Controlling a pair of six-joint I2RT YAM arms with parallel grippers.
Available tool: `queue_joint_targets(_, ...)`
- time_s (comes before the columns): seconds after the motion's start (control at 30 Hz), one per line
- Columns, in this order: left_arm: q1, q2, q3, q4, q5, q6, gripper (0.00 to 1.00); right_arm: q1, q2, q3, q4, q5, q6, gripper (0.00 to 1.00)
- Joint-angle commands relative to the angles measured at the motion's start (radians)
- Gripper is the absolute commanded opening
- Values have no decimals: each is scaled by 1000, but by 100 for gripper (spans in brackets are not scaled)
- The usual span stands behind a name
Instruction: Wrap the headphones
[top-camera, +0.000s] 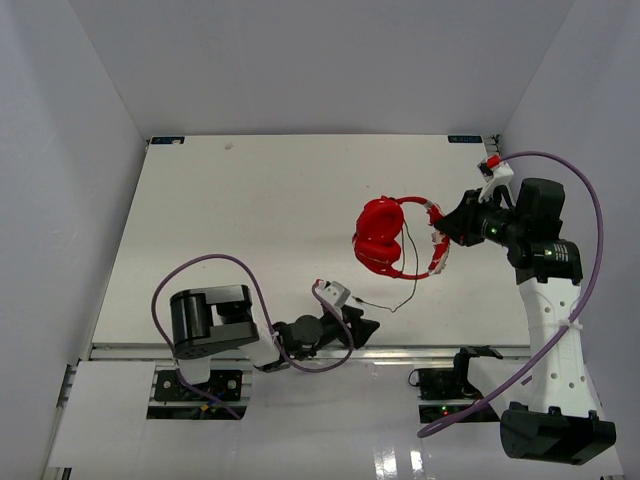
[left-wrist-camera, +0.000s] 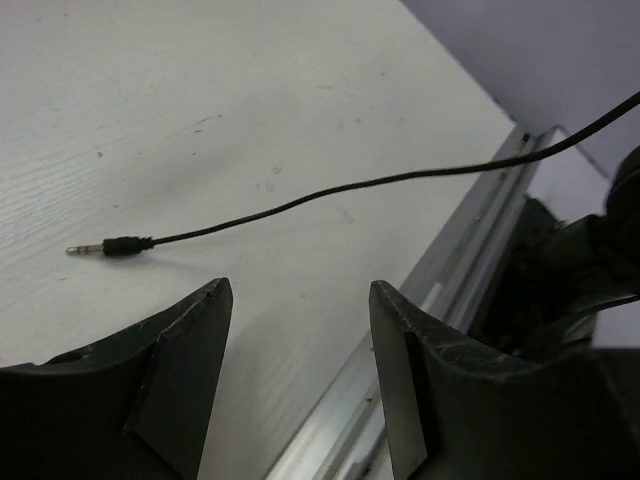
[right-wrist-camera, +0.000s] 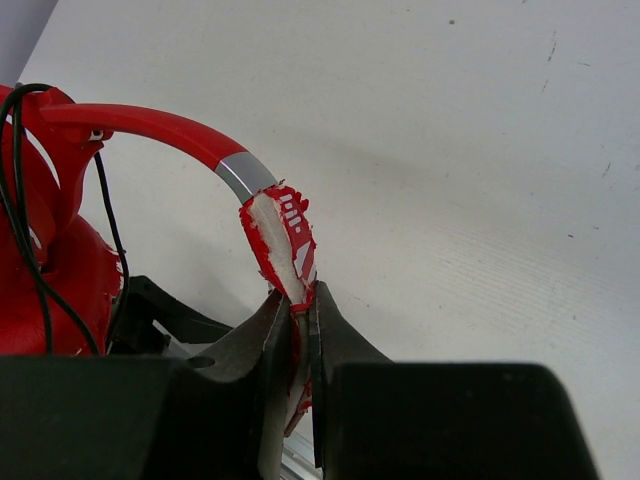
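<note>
The headphones (top-camera: 385, 238): where are they, and why held like that?

— Right of centre on the table (top-camera: 250, 220). The right gripper (right-wrist-camera: 298, 300) has its fingers pressed together on the torn padding at the middle of the headband (right-wrist-camera: 160, 125), so the band arches away from it, with the cups (top-camera: 378, 245) on the far side. (Whether the cups rest on the table or hang clear, I cannot tell.)

Why pinch the band and not a cup?

— My guess is that it anchors the frame. With the band fixed, the other arm has something steady to wind around.

And the cord (left-wrist-camera: 350, 185)?

— It trails loose from the headphones toward the near edge of the table. Its plug (left-wrist-camera: 105, 247) lies flat on the surface.

So the left arm is going for that end?

— It looks so. The left gripper (left-wrist-camera: 300, 290) sits low near the table's edge with its jaws spread wide and nothing between them. The plug lies just ahead and to one side, apart from both fingers.

How far along, then?

— Early, I judge. Most of the cord hangs free, though a strand or two crosses the near cup. The thin plug lying flat will need a careful, centred pinch.
</note>
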Motion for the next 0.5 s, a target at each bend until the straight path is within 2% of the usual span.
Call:
queue_joint_targets(0.0, 15, -164, 59, -278, 51, -389, 68, -4, -39, 21, 43, -38, 15, 8)
queue_joint_targets(0.13, 36, -277, 64, -464, 25, -779, 74, -4, -53, 11, 44, -35, 10, 8)
queue_joint_targets(0.27, 47, -336, 1, -445, 26, -1004, 73, -4, -60, 8, 49, -44, 12, 8)
queue_joint_targets(0.33, 50, -343, 13, -508, 23, -1158, 74, -4, -62, 7, 53, -46, 17, 8)
queue_joint_targets(0.47, 62, -297, 74, -628, 75, -1347, 77, -4, -73, 1, 52, -46, 16, 8)
